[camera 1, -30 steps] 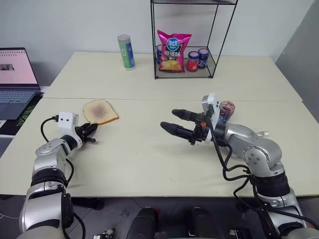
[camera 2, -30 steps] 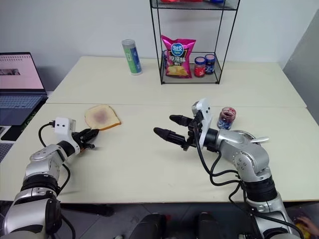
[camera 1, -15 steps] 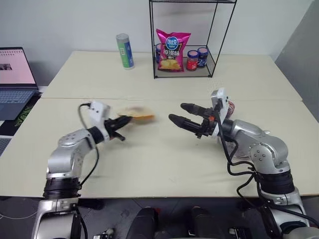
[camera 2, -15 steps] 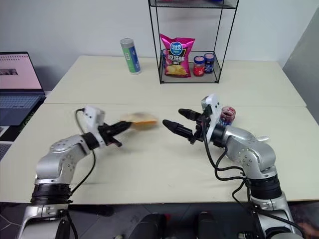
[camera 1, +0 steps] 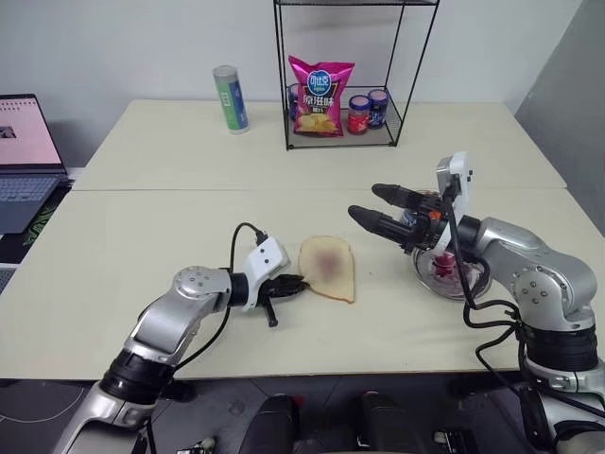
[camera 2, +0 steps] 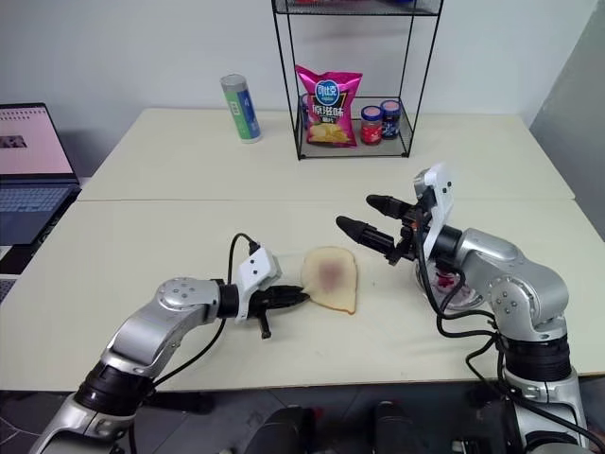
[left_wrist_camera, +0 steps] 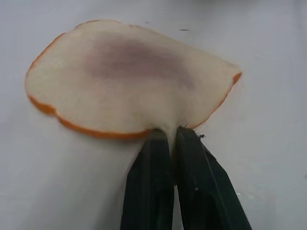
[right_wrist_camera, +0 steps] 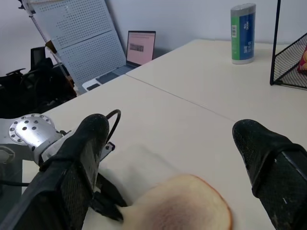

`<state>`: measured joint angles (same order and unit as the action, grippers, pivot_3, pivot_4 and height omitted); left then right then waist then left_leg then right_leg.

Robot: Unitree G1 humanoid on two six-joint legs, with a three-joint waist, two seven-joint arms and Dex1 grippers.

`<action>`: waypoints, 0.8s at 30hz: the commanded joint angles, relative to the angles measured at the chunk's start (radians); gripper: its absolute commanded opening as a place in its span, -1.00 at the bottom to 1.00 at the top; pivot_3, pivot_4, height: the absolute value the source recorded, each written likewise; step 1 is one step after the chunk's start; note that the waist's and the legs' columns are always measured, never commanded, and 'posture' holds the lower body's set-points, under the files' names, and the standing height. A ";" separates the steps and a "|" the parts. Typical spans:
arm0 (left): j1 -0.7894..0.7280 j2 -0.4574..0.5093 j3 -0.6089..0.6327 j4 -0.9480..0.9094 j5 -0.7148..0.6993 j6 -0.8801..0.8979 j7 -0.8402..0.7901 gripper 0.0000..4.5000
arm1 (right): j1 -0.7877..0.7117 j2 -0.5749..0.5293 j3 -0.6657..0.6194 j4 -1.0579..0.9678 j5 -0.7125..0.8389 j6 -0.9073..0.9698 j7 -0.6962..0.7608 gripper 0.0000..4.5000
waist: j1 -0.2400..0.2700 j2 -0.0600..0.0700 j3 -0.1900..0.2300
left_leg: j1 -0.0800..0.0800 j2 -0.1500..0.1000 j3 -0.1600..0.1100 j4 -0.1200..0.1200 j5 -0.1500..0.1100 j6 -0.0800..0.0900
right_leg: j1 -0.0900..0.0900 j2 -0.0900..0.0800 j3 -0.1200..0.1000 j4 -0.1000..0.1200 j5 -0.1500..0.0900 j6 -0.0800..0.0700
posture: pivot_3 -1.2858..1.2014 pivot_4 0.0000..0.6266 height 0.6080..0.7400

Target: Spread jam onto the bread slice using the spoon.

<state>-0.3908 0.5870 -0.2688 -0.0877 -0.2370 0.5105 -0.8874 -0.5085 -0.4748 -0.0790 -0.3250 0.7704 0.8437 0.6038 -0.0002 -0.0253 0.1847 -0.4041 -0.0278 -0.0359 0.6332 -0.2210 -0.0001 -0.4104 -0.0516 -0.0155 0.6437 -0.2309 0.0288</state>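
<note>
At the front middle of the worktop [camera 1: 113, 236], the bread [camera 1: 327, 268] lies flat with its purplish smear up, and it serves as the landmark here. The left hand [camera 1: 299, 282] is closed tight on the bread's near-left crust edge; the left wrist view shows the two black fingers [left_wrist_camera: 153, 172] pinched together right at the crust. The right hand [camera 1: 364, 205] hovers above and to the right of the bread, its fingers spread wide and holding nothing. Right of the bread, partly hidden behind the right arm, sit the steel dish [camera 1: 444, 281] and the jam jar [camera 1: 440, 266], smeared purple-red. The spoon I cannot make out for certain; it may lie in the dish behind the arm. Far behind the bread stands the wire rack [camera 1: 340, 76] with a chip bag [camera 1: 319, 95], and left of that a can [camera 1: 227, 98]. The step in hand looks like settling the bread in reach of both arms. To do it well, the left hand should let go only once the slice rests fully flat, opening gently so the soft crust is not torn or dragged. It could then stay just beside the bread to steady it. The right hand must next find the spoon by the dish, take it by the handle end and keep the bowl level.
</note>
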 commanded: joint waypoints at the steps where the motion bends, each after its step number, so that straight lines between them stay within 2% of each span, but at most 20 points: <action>1: -0.044 -0.040 -0.014 0.033 0.036 -0.052 0.012 -1.00 | 0.010 0.003 -0.022 -0.052 0.026 -0.001 -0.012 1.00 | 0.000 0.000 0.000 | 0.000 0.000 0.000 0.000 0.000 0.000 | 0.000 0.000 0.000 0.000 0.000 0.000 | 0.03 -0.52 1.00; 5: -0.051 -0.047 -0.014 0.042 0.047 -0.066 -0.012 -1.00 | 0.021 0.003 -0.033 -0.046 0.018 -0.006 -0.021 1.00 | 0.000 0.000 0.000 | 0.000 0.000 0.000 0.000 0.000 0.000 | 0.000 0.000 0.000 0.000 0.000 0.000 | 0.03 -0.52 1.00; 6: -0.038 -0.027 -0.003 0.026 0.038 -0.065 -0.031 -0.75 | 0.024 0.002 -0.036 -0.049 0.022 -0.001 -0.024 1.00 | 0.000 0.000 0.000 | 0.000 0.000 0.001 0.000 0.000 0.000 | 0.000 0.000 0.001 0.001 0.000 0.000 | 0.03 -0.52 1.00; 7: -0.029 -0.013 0.004 0.016 0.033 -0.063 -0.044 -0.71 | 0.027 0.001 -0.037 -0.051 0.026 0.002 -0.025 1.00 | -0.001 0.000 0.000 | 0.000 0.000 0.000 0.000 0.000 0.000 | 0.000 0.000 0.000 0.001 0.000 0.000 | 0.03 -0.52 1.00; 16: 0.073 0.127 0.089 -0.139 -0.044 0.020 -0.121 0.11 | 0.066 -0.033 -0.100 -0.041 0.040 0.015 -0.031 1.00 | -0.002 0.001 0.001 | 0.000 0.000 0.000 -0.001 0.000 0.000 | -0.001 0.000 0.001 0.000 0.000 0.000 | 0.03 -0.52 1.00; 19: 0.099 0.198 0.130 -0.174 -0.062 0.036 -0.156 0.39 | 0.089 -0.061 -0.171 -0.038 0.070 0.041 -0.044 1.00 | -0.002 0.001 0.001 | 0.000 0.000 0.001 0.000 0.000 0.000 | 0.000 0.000 0.001 0.000 0.000 0.000 | 0.03 -0.52 1.00; 24: 0.068 0.212 0.168 -0.150 -0.068 0.011 -0.153 0.85 | 0.143 -0.109 -0.282 -0.029 0.095 0.055 -0.077 1.00 | 0.003 0.001 0.001 | 0.000 0.000 0.001 0.000 0.000 0.000 | 0.000 0.000 0.001 0.000 -0.001 0.000 | 0.03 -0.52 1.00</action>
<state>-0.2995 0.7913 -0.1348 -0.2240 -0.2889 0.5394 -1.0354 -0.3750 -0.5716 -0.2905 -0.3441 0.8360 0.8954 0.5507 0.0025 -0.0243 0.1857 -0.4038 -0.0275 -0.0352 0.6329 -0.2211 0.0000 -0.4104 -0.0516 -0.0149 0.6434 -0.2314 0.0289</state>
